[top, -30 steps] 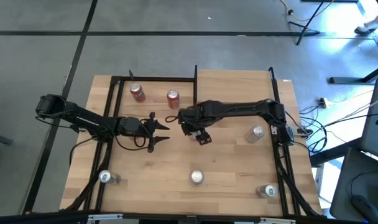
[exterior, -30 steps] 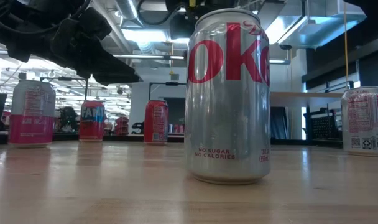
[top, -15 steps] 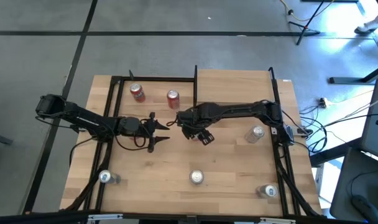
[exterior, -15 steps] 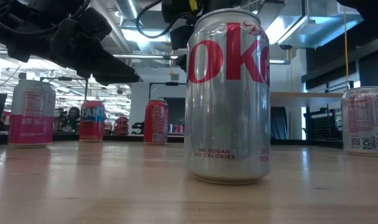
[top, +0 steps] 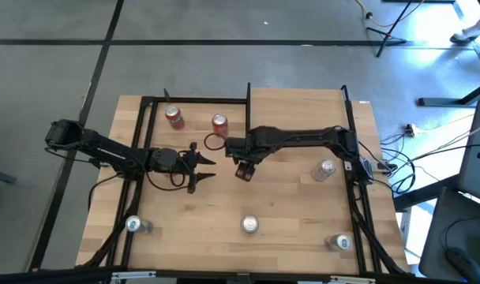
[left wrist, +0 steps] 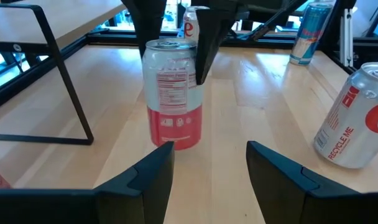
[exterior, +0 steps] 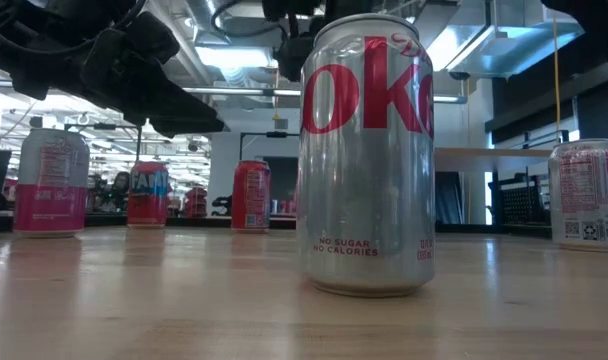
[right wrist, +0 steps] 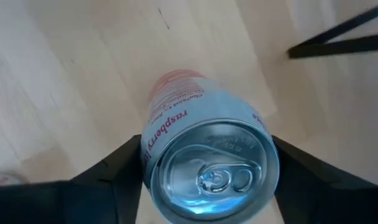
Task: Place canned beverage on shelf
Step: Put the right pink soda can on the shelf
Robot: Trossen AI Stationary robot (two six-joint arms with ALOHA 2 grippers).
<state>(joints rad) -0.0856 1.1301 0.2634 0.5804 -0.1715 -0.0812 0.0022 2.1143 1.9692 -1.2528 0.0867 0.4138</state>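
Note:
A can with a silver top and pink lower half [left wrist: 173,93] stands upright on its base on the tabletop near the middle. It also shows in the right wrist view [right wrist: 207,168]. My right gripper [top: 242,170] is above it, pointing down, open, with one finger [left wrist: 204,46] on each side of the can's upper part. My left gripper [top: 202,163] is open and empty just to the can's left, facing it. The shelf [top: 295,102], a raised light-wood board in black posts, is at the far right of the table. My right gripper's fingers [right wrist: 117,171] come from above and flank the can's upper wall on two opposite sides. I cannot tell whether they touch it. The can stands upright on the table.
Two red cans [top: 174,117] [top: 219,125] stand at the far left inside a black frame. Silver cans stand at the right [top: 325,170], the near middle [top: 249,225], the near left [top: 133,225] and the near right [top: 341,242]. A black post [left wrist: 58,68] rises near the can.
My right gripper has moved a little toward the table's left edge and has turned about its wrist, coming over the pink can. The can and my left gripper have kept still.

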